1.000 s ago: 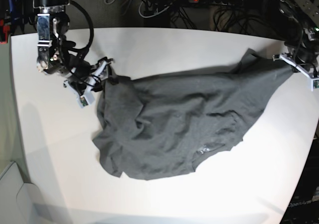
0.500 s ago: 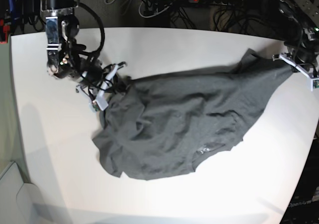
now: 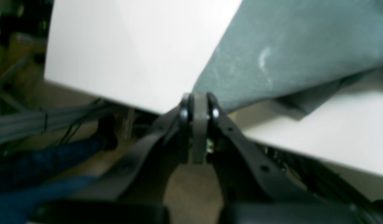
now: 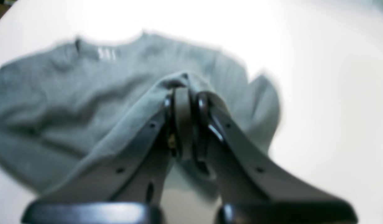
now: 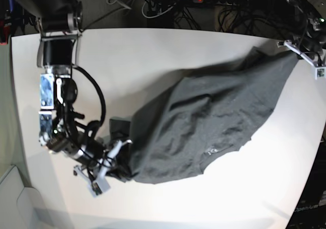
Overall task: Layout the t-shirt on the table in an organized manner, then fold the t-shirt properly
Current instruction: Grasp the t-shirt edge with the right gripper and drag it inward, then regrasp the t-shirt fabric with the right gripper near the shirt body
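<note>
Both clamped on t-shirt (image 5: 219, 117): left gripper (image 3: 197, 105), right gripper (image 4: 185, 93). Pull apart evenly, low over desk (image 5: 153, 51), avoiding bunching.

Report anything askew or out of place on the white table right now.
The dark charcoal-grey cloth t-shirt lies skewed and rumpled, stretched diagonally between the two shut pincers: the right pincer grips one bunched edge, the left pincer holds another out past the plain white table's edge.

Both wrist views are blurred, so the t-shirt's (image 4: 85, 93) neck label is unreadable, and the table's (image 5: 168, 51) right edge is cut off.
</note>
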Controlling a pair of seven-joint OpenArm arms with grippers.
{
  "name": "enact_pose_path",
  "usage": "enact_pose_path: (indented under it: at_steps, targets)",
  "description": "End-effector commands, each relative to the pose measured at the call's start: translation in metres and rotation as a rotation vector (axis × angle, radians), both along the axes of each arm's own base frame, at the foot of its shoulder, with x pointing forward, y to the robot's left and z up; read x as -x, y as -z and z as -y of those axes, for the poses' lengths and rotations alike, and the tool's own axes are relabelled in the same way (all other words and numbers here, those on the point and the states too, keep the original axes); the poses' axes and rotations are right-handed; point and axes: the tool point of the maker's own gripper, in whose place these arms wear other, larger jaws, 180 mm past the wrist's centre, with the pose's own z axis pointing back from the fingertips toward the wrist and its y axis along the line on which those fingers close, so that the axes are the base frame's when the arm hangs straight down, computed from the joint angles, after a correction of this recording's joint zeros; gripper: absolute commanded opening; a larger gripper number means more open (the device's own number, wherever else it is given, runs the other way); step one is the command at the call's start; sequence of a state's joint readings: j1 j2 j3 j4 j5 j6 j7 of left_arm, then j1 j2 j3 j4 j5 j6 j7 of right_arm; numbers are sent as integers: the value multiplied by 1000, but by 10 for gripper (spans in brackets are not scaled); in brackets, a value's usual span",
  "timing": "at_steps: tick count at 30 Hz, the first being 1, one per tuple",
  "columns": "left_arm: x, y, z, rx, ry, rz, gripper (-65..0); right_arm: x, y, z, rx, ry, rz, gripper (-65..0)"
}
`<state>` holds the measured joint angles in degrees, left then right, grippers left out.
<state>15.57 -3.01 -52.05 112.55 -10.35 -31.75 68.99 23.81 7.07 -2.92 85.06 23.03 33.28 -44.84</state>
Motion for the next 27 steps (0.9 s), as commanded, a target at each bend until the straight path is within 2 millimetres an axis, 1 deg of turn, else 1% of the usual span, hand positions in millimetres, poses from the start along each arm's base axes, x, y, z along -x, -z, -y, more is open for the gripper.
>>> enact_pose_path:
  at_steps: [1, 3, 4, 6, 8, 11, 13, 14, 16, 18, 20, 22, 23, 25, 26, 27]
  targets:
    - [-2, -8, -3, -22, 8, 24, -646, -13, -39, -21, -60, -43, 94, -650]
    - [2, -5, -2, -20, 8, 10, -646, -20, -55, -50, -88, -94, 116, -650]
    - [6, -3, -2, -20, 8, 0, -646, -22, -60, -65, -96, -123, 119, -650]
    - [11, -2, -3, -24, 9, -16, -646, -21, -62, -97, -110, -187, 107, -650]
    - [14, 0, -3, -24, 9, -25, -646, -14, -59, -136, -129, -262, 75, -650]
    - [20, 1, -5, -27, 6, -39, -646, 7, -44, -193, -145, -376, 14, -650]
    - [24, 1, -7, -27, -10, -40, -646, 15, -31, -213, -137, -427, 1, -650]
    - [25, 1, -9, -29, -16, -39, -646, 21, -20, -223, -125, -457, -15, -650]
    - [28, 0, -12, -32, -30, -40, -646, 36, 9, -243, -104, -510, -55, -650]
    - [29, -1, -14, -36, -38, -39, -646, 49, 31, -256, -101, -549, -76, -650]
    - [32, -3, -18, -47, -49, -40, -646, 54, 51, -260, -105, -549, -98, -631]
    - [35, -3, -19, -49, -48, -46, -646, 50, 62, -257, -107, -506, -115, -585]
    - [35, -3, -19, -50, -48, -45, -646, 48, 67, -255, -106, -485, -123, -542]
    - [33, -4, -19, -49, -46, -42, -646, 45, 68, -254, -107, -467, -123, -461]
    - [33, -4, -19, -49, -46, -42, -646, 45, 64, -255, -113, -470, -112, -411]
    - [33, -4, -19, -49, -46, -42, -646, 46, 60, -257, -118, -475, -103, -375]
